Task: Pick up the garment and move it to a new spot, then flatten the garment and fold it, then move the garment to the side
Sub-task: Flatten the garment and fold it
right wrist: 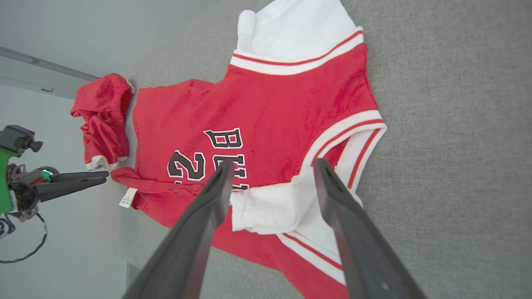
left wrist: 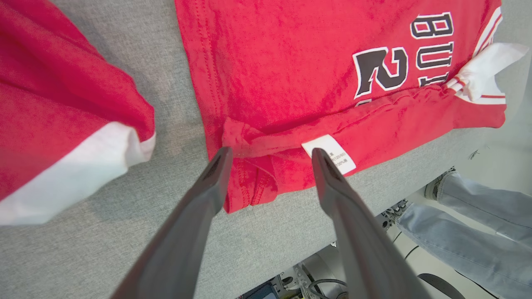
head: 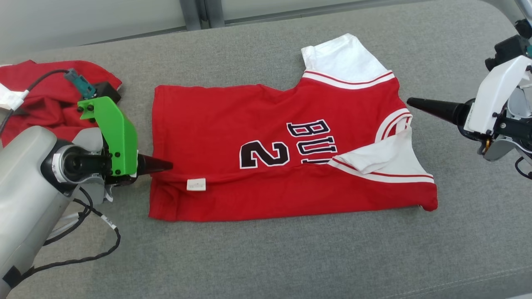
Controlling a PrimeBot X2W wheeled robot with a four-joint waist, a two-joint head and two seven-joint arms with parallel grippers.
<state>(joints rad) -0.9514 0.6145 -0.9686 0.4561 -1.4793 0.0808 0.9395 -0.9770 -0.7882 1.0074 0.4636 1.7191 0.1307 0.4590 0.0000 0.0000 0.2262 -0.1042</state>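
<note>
Lying spread on the grey padded surface (head: 291, 257), the red jersey (head: 266, 137) is print side up, with a black "2" and the letters "BU" readable. Its near long edge is folded over onto the body, reaching the lower edge of the print. A white label (head: 196, 184) shows on that folded strip. The far sleeve (head: 341, 56), white, lies flat off the jersey's far edge. The turned-in sleeve (head: 374, 155), also white, lies across the jersey's chest by the fold line.

Left gripper (head: 168, 166): positioned at the jersey's hem end, level with the fold line. The left wrist view shows its fingers (left wrist: 216, 174) spread apart, straddling the bunched hem corner of the folded strip, with the label beside one fingertip. Nothing is clamped. Contact with the cloth cannot be confirmed.

Right gripper (head: 409, 101): positioned off the jersey's neck end, apart from the cloth. The right wrist view shows its fingers (right wrist: 216, 187) spread apart and holding nothing, with the turned-in sleeve seen between them.

A second red garment (head: 45, 95) with white trim lies bunched beyond the jersey's hem end, not touching it. A person's legs (left wrist: 478, 224) in blue jeans show past the surface edge on the jersey's near side.
</note>
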